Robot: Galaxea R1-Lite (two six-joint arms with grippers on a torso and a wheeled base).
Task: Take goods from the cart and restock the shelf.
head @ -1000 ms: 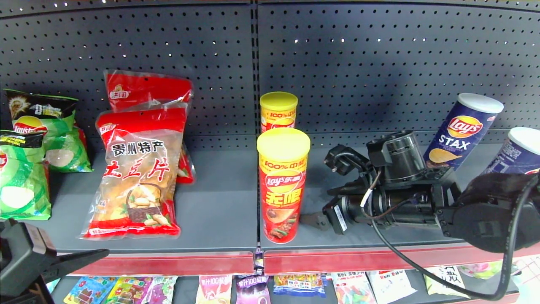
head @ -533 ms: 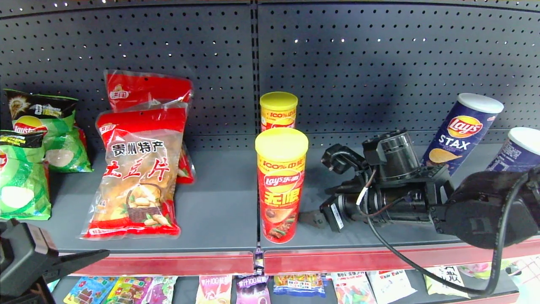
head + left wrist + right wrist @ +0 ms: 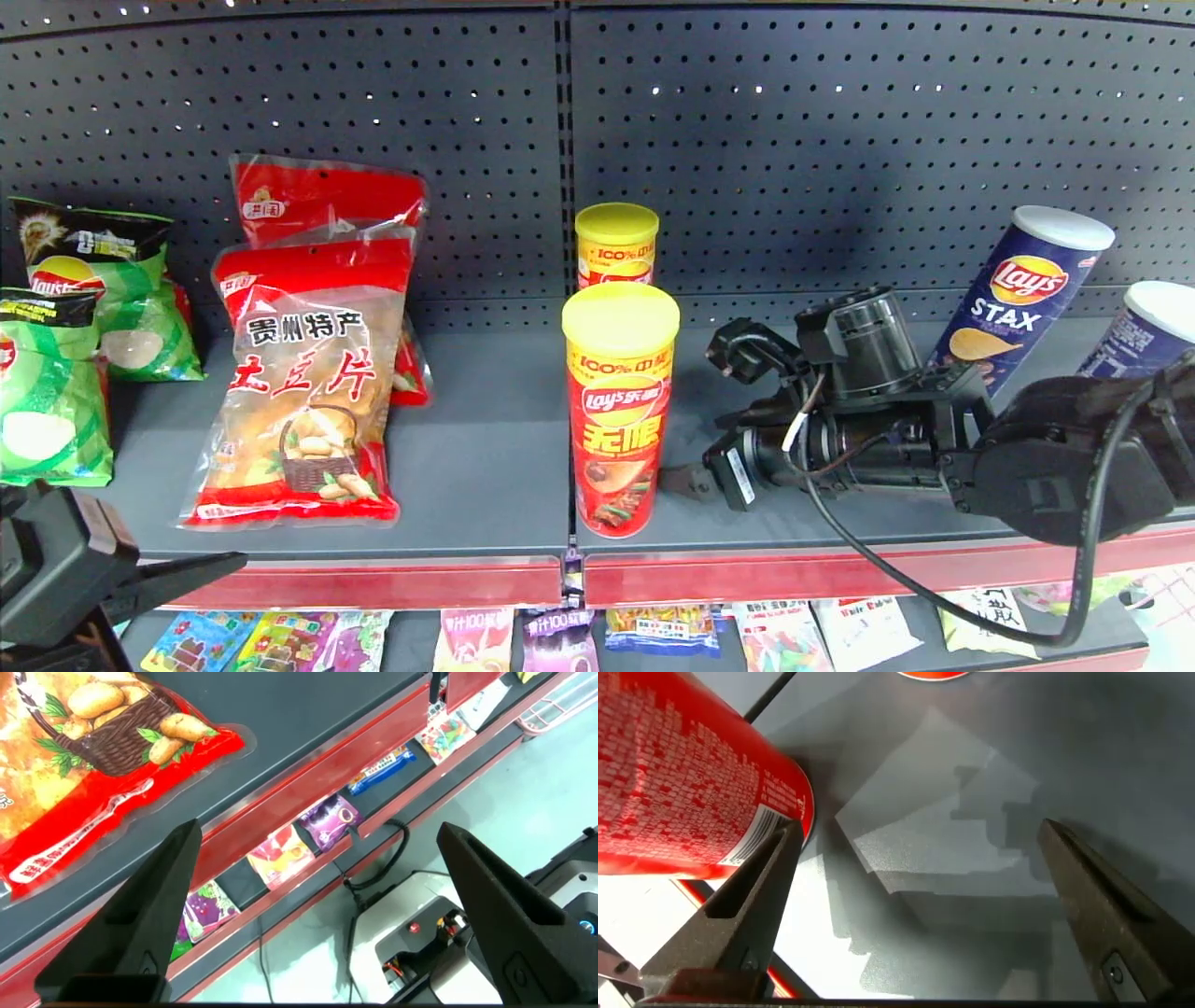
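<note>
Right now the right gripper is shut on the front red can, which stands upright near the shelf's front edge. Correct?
Not quite. The right gripper is open, not shut: the right wrist view shows its jaws spread wide, with the red can beside one finger, unclamped. The can does stand upright near the front edge of the shelf.

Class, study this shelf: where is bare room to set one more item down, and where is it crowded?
Widest free patch: bare shelf between the red potato bag and the front yellow-lidded can. Right of that can, the right gripper and its arm occupy the floor up to the blue cans. The left end is packed with green bags.
</note>
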